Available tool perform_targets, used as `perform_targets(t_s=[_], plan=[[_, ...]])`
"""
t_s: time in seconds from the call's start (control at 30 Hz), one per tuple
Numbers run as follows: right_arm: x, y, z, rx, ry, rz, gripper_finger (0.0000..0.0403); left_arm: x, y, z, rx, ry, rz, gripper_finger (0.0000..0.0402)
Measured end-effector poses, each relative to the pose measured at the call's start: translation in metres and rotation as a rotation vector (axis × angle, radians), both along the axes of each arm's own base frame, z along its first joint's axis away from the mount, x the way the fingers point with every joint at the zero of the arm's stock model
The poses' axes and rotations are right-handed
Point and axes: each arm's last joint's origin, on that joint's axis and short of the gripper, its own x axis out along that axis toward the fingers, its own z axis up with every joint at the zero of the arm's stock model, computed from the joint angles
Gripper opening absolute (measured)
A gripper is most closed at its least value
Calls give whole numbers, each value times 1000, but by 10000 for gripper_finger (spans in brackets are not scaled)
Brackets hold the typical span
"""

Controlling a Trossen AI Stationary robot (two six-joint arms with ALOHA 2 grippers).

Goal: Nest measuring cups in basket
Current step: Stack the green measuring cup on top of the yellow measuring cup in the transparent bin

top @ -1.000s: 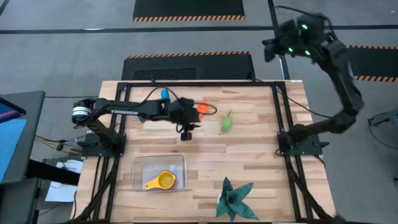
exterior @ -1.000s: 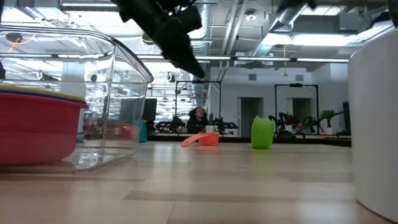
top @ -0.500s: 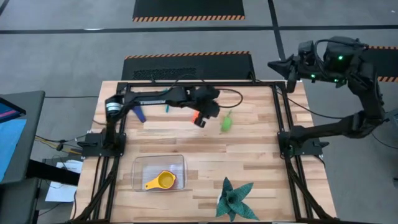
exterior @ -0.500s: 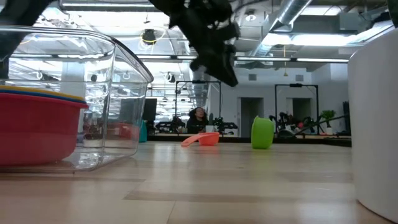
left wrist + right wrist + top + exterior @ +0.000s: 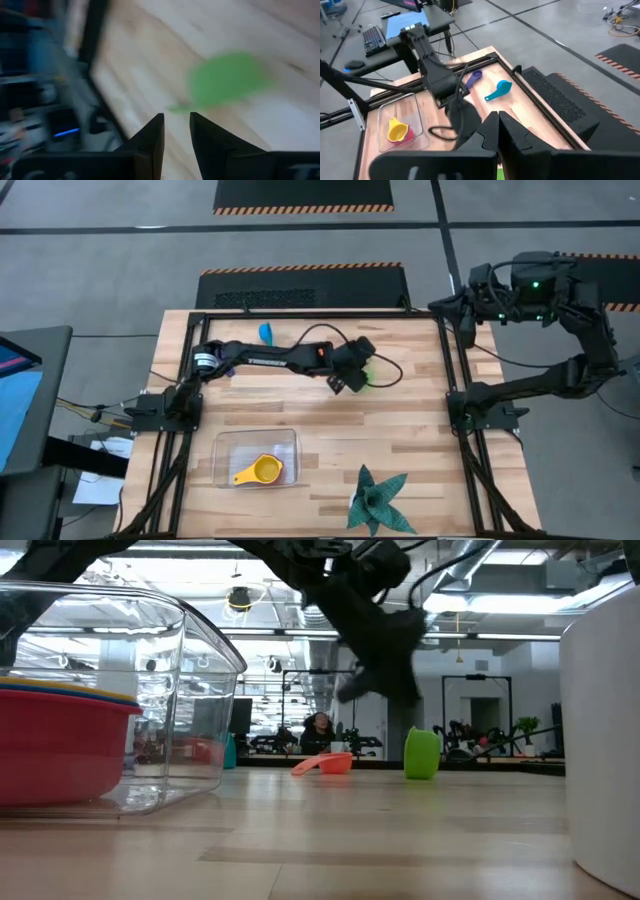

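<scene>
Left gripper (image 5: 352, 380) reaches far out across the table (image 5: 420, 430), hovering just at the 9 o'clock side of the green cup (image 5: 368, 373), near table centre toward 12 o'clock. In the left wrist view its fingers (image 5: 152, 137) stand a narrow gap apart with nothing between them; the green cup (image 5: 227, 80) lies blurred just ahead on the wood, apparently not touched, though the blur makes contact hard to rule out. In the low view the same gripper (image 5: 385, 680) hangs above the tabletop, with the green cup (image 5: 422, 753) standing below it.

Orange cup (image 5: 325, 763) sits on the table just beside the green one in the low view; in the high view the arm covers it.

Light blue cup (image 5: 265, 332) lies near the table's 12 o'clock edge, toward 11 o'clock. The right wrist view shows it (image 5: 500, 90) beside the dark blue cup (image 5: 474, 76), both on bare wood.

Basket (image 5: 225, 445) sits toward 7 o'clock. The yellow cup (image 5: 264, 471) rests inside it, nested in the red cup (image 5: 60, 755), whose rim shows through the clear wall (image 5: 190, 700) in the low view.

Right gripper (image 5: 462, 310) is held up off the table's 1 o'clock corner, jaws closed together, holding nothing.

Spiky green plant (image 5: 376, 498) stands at 5 o'clock.
</scene>
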Motion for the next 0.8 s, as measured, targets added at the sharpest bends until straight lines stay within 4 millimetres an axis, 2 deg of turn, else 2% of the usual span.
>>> perform_targets(t_s=[0.13,0.37,0.47,0.8], plan=[[0,0,0,-14,10,5,20,7,0,4,-18,-94,7,82],[-4,1,-1,-36,24,16,20,0,0,-2,-30,5,-38,82],[-8,3,-1,-39,21,16,24,-3,-2,-12,-30,50,-88,85],[-21,8,-1,-39,17,16,19,-5,-3,-18,10,94,-222,117]])
